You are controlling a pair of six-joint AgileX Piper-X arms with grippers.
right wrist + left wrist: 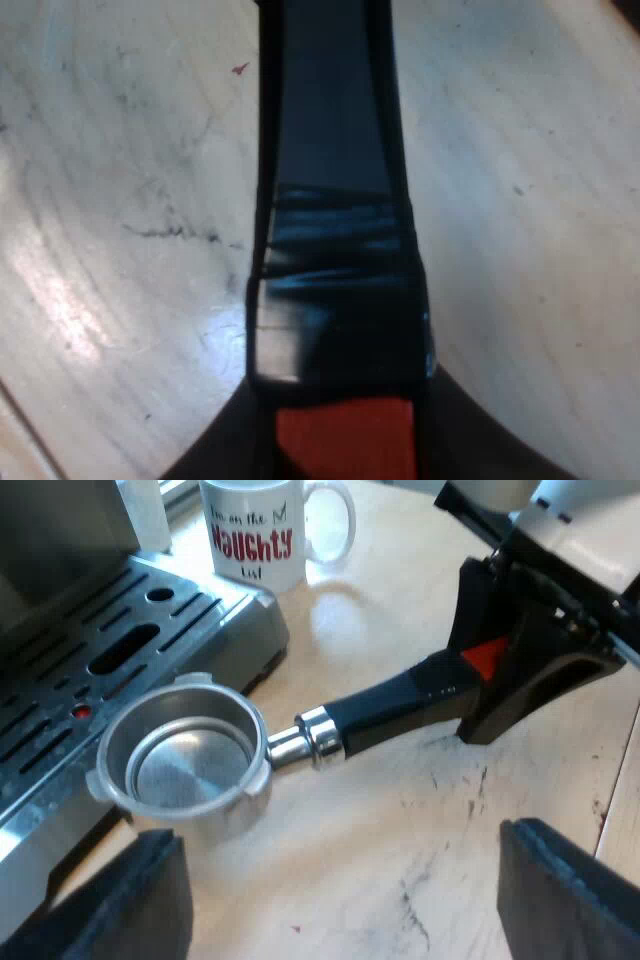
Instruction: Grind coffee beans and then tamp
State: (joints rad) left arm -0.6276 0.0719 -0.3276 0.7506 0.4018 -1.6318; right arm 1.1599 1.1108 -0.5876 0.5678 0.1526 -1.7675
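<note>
Your metal holder (190, 765) lies on the surface (400, 820), its shiny basket empty and just beside the espresso machine (120, 640), near a mug (255, 530). Your right pincer (345, 445) is clamped on its dark handle (335, 150) at the red end. Your left pincer (340, 900) hangs wide open and empty over the holder.

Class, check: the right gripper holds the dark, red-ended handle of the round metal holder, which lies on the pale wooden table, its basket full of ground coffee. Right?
Wrong in one point: the left wrist view shows the round metal holder empty, bare inside. The right gripper does hold its dark handle on the wooden table.
</note>
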